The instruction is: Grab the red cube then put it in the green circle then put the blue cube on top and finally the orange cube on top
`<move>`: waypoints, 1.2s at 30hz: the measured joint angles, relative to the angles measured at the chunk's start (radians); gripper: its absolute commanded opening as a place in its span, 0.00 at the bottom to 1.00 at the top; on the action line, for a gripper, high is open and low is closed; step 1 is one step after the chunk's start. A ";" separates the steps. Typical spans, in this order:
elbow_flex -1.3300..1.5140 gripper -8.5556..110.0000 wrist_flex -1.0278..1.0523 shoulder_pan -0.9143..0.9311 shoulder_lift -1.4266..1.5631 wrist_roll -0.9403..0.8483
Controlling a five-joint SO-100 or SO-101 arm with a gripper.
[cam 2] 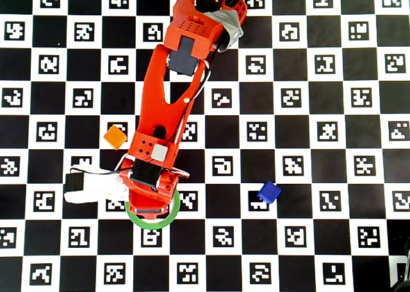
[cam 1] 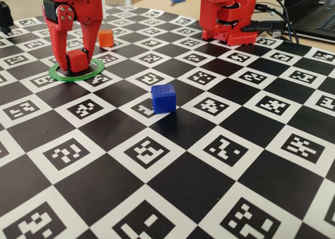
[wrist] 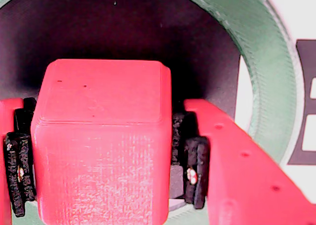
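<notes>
Jaws (cam 1: 77,66) pinching red cube (cam 1: 79,60), low inside green circle (cam 1: 76,73) at upper left of fixed view; placed centrally as stack base. Blue cube (cam 1: 164,98) mid-frame, orange cube (cam 1: 105,37) behind ring, both on desk (cam 1: 172,186) awaiting stacking.

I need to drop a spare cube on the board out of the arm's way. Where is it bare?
Bare: the whole stretch right of the blue cube, and the near rows below the green circle. Crowded: around the circle, where the pincer holds the red cube, orange cube beside.
</notes>
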 measured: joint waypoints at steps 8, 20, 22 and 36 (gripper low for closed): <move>0.000 0.30 0.000 0.000 0.000 0.000; 0.000 0.36 0.028 0.000 0.000 0.012; 0.000 0.36 0.035 0.000 0.000 0.015; 0.000 0.41 0.072 0.000 0.067 0.087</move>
